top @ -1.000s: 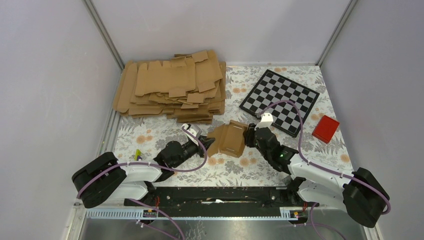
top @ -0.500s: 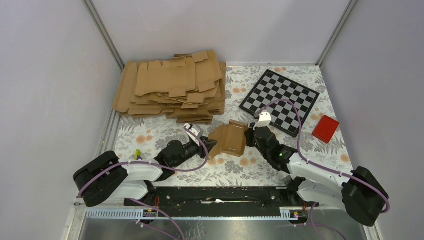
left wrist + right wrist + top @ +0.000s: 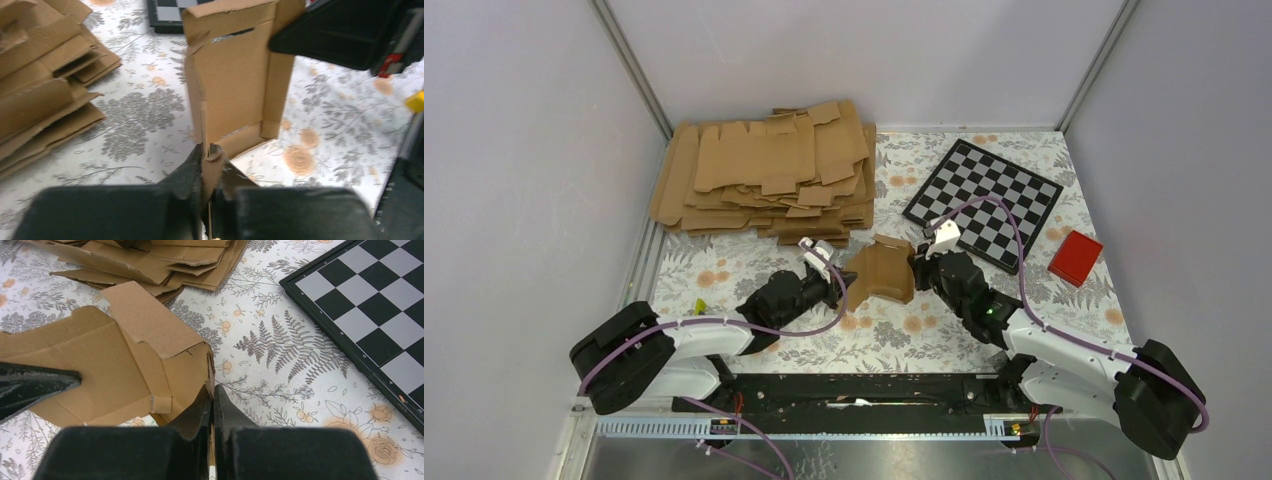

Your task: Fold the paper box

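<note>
The box (image 3: 879,275) looked light, thin card, stiff across its panels but likely to buckle at the creases, so panel edges near a fold seemed the safest holds. The left end effector (image 3: 209,152) was pinched shut on its lower edge and the right end effector (image 3: 212,390) was clamped on a side-wall corner. The box was held between them over the middle of the tabletop (image 3: 714,275), near the pile (image 3: 764,175). It was plain brown and half formed, with side walls raised, a slot near the top and one loose flap.
</note>
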Available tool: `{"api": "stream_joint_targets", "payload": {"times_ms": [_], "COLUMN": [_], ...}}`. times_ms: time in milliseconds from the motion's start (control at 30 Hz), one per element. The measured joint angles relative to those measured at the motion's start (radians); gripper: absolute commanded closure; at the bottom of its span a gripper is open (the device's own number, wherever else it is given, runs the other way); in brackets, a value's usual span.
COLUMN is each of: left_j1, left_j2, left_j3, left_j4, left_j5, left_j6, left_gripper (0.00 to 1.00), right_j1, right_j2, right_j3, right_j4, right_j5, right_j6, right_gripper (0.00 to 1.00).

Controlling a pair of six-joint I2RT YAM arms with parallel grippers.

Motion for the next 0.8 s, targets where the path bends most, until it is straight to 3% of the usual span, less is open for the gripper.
{"api": "stream_joint_targets", "payload": {"times_ms": [133, 500, 667, 800], "left_j1": [0.001, -0.003, -0.003, -0.005], "left_j2": [-0.001, 0.029, 0.038, 0.040], "left_j3": [0.005, -0.037, -0.037, -0.037], "left_j4": [-0.025, 0.083, 0.096, 0.109], "left_j5": [-0.035, 0.024, 0.034, 0.042], "left_j6": [0.018, 0.061, 0.060, 0.060], "left_gripper": [1.00, 1.00, 1.00, 1.00], "right_j1": [-0.001, -0.002, -0.003, -0.003], "right_j2": [0.000, 0.154, 0.164, 0.145], "right_j3": [-0.003, 0.054, 0.044, -0.013], "right_j4": [-0.002, -0.003, 0.016, 0.014], "right_j5": [0.007, 0.152, 0.151, 0.097], "right_j6": [-0.007, 0.170, 0.211, 0.213], "right_gripper": [0.90, 0.86, 0.63, 0.53]}}
